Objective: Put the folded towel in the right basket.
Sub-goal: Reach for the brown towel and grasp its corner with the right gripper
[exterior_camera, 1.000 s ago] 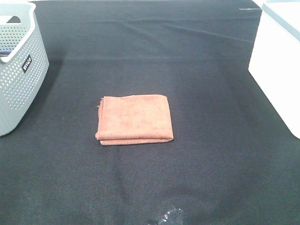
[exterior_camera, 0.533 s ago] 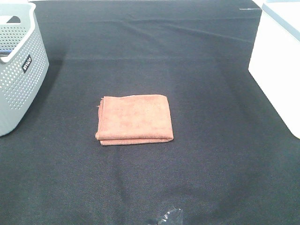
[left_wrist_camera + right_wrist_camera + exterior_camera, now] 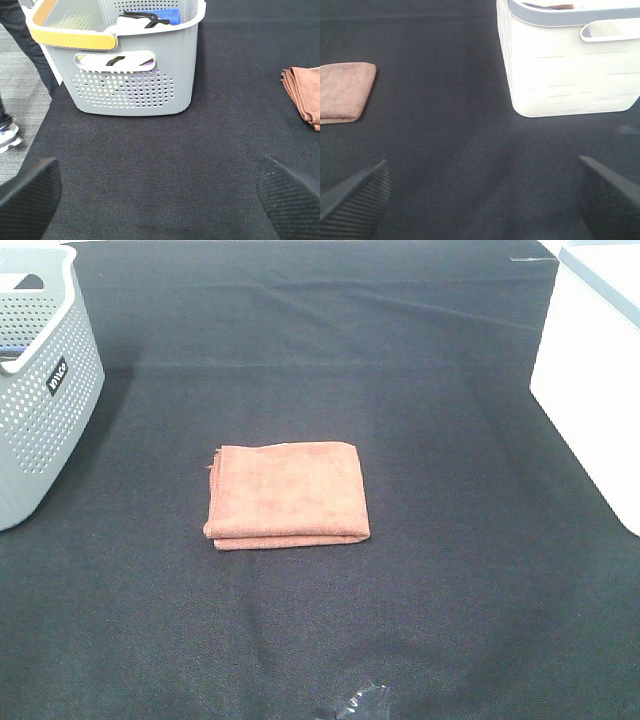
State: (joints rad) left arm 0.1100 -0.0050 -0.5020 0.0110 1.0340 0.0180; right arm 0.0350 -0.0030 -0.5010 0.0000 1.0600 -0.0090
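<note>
A folded rust-orange towel (image 3: 287, 494) lies flat in the middle of the black tablecloth; its edge shows in the left wrist view (image 3: 305, 95) and in the right wrist view (image 3: 342, 91). The right basket (image 3: 592, 370), white with solid walls, stands at the right edge; the right wrist view (image 3: 570, 65) shows it with a grey rim. My left gripper (image 3: 160, 200) is open and empty, above bare cloth near the grey basket. My right gripper (image 3: 485, 200) is open and empty, above bare cloth between the towel and the white basket. Neither arm shows in the high view.
A grey perforated basket (image 3: 40, 390) with a yellow handle (image 3: 70, 37) stands at the left edge and holds dark and blue items. A small crumpled clear scrap (image 3: 358, 704) lies at the front edge. A person's leg and shoe (image 3: 10, 135) are beside the table.
</note>
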